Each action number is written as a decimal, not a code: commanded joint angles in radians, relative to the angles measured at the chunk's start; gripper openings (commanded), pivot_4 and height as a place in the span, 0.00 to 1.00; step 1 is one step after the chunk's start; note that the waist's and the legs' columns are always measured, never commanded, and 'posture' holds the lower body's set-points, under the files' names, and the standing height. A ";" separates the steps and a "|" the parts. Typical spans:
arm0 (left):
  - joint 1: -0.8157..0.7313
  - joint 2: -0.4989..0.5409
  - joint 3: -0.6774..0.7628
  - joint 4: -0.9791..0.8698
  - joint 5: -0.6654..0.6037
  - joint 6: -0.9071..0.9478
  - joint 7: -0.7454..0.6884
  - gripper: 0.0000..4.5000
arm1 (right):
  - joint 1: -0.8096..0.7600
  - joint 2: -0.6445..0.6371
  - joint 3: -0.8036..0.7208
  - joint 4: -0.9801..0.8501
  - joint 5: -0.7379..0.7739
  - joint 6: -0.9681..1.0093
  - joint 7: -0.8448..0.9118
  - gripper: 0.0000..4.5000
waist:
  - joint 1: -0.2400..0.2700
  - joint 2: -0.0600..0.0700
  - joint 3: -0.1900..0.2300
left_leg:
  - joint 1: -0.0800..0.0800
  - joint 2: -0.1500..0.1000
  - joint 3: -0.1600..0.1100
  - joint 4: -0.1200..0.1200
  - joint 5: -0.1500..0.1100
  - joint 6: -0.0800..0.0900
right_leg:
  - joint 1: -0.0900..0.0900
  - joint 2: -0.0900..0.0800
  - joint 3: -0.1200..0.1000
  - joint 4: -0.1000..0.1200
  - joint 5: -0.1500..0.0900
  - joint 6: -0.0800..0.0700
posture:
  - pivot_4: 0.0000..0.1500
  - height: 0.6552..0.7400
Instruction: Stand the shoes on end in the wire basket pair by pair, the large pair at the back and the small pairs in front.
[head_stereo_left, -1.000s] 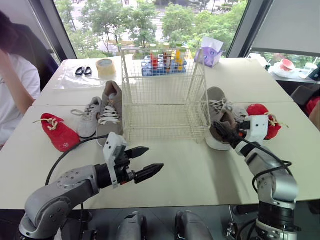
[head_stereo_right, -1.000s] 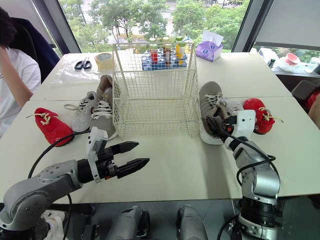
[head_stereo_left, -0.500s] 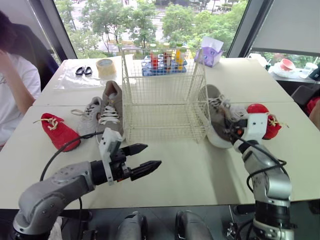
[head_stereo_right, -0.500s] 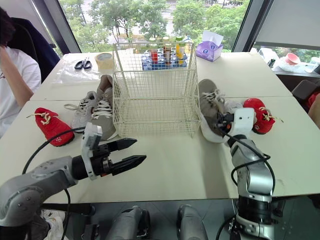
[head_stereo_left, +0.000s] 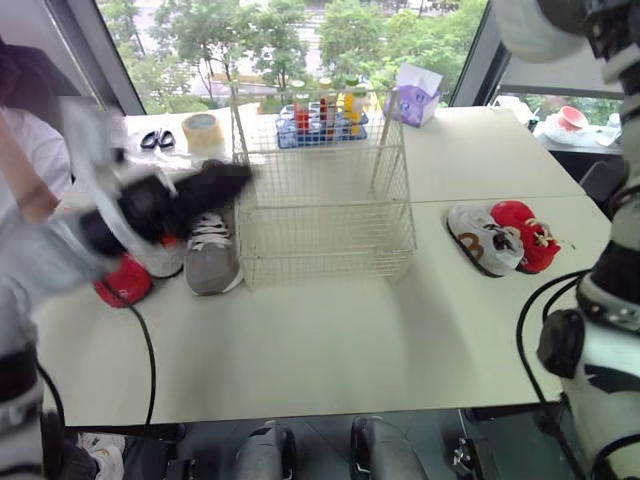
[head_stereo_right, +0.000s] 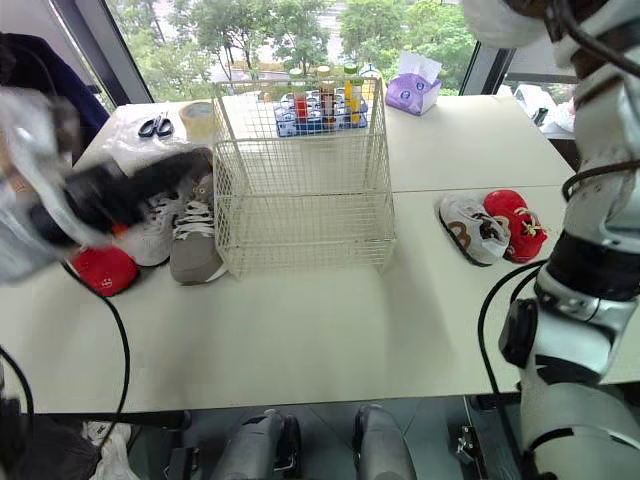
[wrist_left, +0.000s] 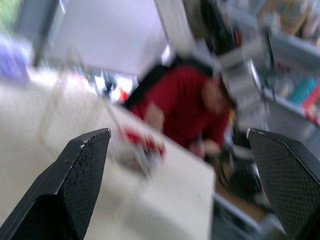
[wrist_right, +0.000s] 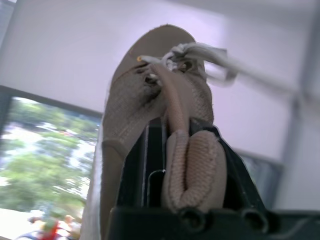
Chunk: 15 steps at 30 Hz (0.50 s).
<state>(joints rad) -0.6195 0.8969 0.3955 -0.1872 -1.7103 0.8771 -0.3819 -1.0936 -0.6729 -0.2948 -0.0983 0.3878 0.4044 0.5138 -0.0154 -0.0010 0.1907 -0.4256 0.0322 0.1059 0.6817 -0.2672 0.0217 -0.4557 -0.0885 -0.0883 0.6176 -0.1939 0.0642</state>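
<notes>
The right gripper (wrist_right: 182, 165) holds the large tan shoe (wrist_right: 150, 90) by its collar between its fingers, high over the desk (head_stereo_left: 330, 340). The left gripper (wrist_left: 176, 134) has its fingers spread wide. On so thin a grip, the shoe may swing and snag the rim of the wire basket (head_stereo_left: 325, 200).

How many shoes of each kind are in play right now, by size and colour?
Large tan shoes: 2, one held by the right tool
Small grey shoes: 2
Small red shoes: 2
Total: 6
</notes>
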 joint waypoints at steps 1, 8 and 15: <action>-0.099 0.065 0.064 0.208 0.056 0.002 -0.068 1.00 | -0.073 -0.049 0.084 0.011 0.086 -0.064 0.274 0.05 | -0.007 0.000 0.000 | 0.001 0.000 0.000 0.000 0.000 0.000 | 0.000 0.000 0.000 0.000 0.000 0.000 | 1.00 1.00; -0.266 0.161 0.021 0.447 0.246 0.060 -0.299 1.00 | -0.139 -0.079 0.210 0.125 0.059 -0.202 0.552 0.05 | 0.008 -0.007 0.003 | -0.003 0.000 0.003 0.001 0.001 -0.002 | 0.000 -0.001 0.000 -0.002 0.000 0.000 | 1.00 1.00; -0.416 0.126 -0.020 0.567 0.384 0.108 -0.402 1.00 | -0.158 -0.046 0.235 0.164 0.046 -0.298 0.620 0.05 | 0.004 -0.008 0.004 | -0.003 0.000 0.003 0.001 0.002 -0.004 | -0.001 -0.001 0.001 -0.002 0.000 0.001 | 1.00 1.00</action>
<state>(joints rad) -0.9893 1.0186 0.3732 0.3692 -1.3535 0.9767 -0.7540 -1.2079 -0.7228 -0.0275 0.0829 0.4296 0.1480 1.1304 -0.0115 -0.0093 0.1945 -0.4289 0.0319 0.1091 0.6829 -0.2645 0.0170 -0.4563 -0.0896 -0.0869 0.6155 -0.1937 0.0649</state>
